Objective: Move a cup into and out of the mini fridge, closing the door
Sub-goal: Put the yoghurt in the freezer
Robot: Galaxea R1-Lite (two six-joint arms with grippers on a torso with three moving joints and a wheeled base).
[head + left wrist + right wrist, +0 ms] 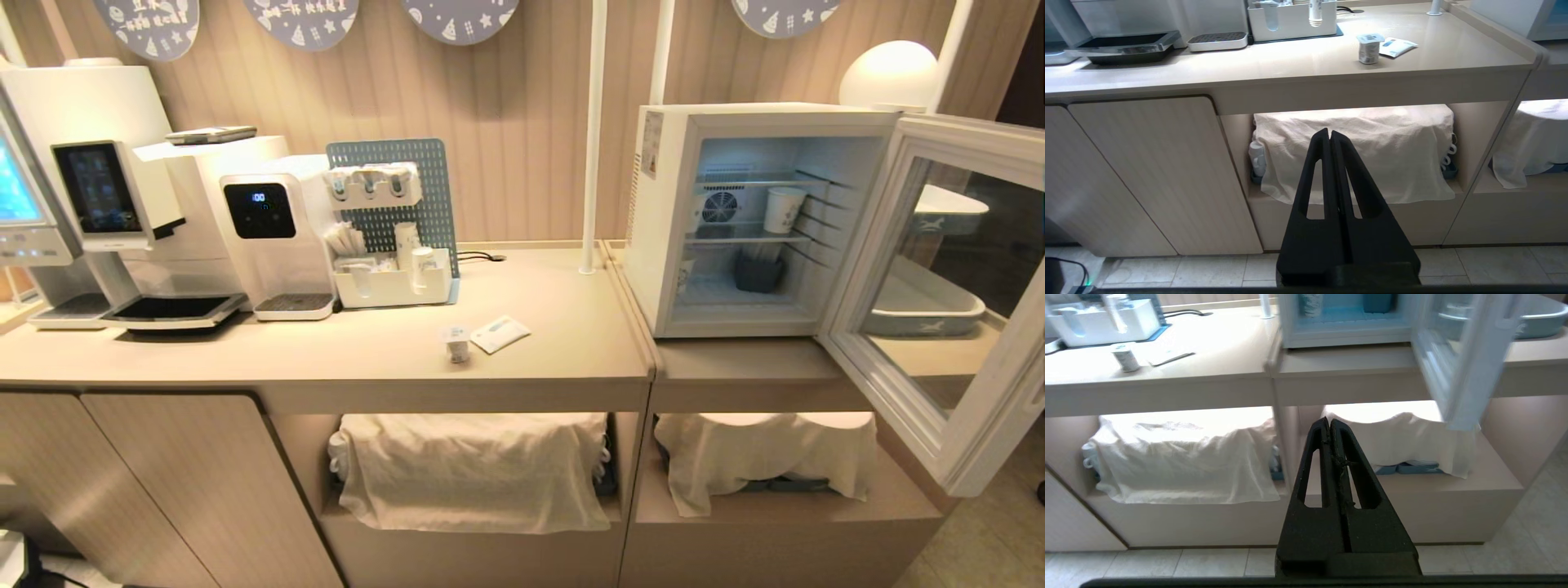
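Observation:
The small white cup [457, 344] with a foil lid stands on the beige counter [326, 351], left of the mini fridge [661, 220]; it also shows as the cup [1369, 48] and the cup [1126, 357] in the wrist views. The fridge's door [939, 294] hangs wide open to the right. Neither arm appears in the head view. My left gripper [1329, 132] is shut and empty, parked low before the shelf under the counter. My right gripper [1329, 420] is also shut and empty, low in front of the counter divider.
A tall paper cup [784, 209] stands on the fridge's wire shelf, a dark holder [758, 273] below it. A white packet [500, 333] lies beside the cup. Coffee machines [122, 204] and an organiser [392, 278] fill the counter's left. Cloth-covered bins [469, 469] sit underneath.

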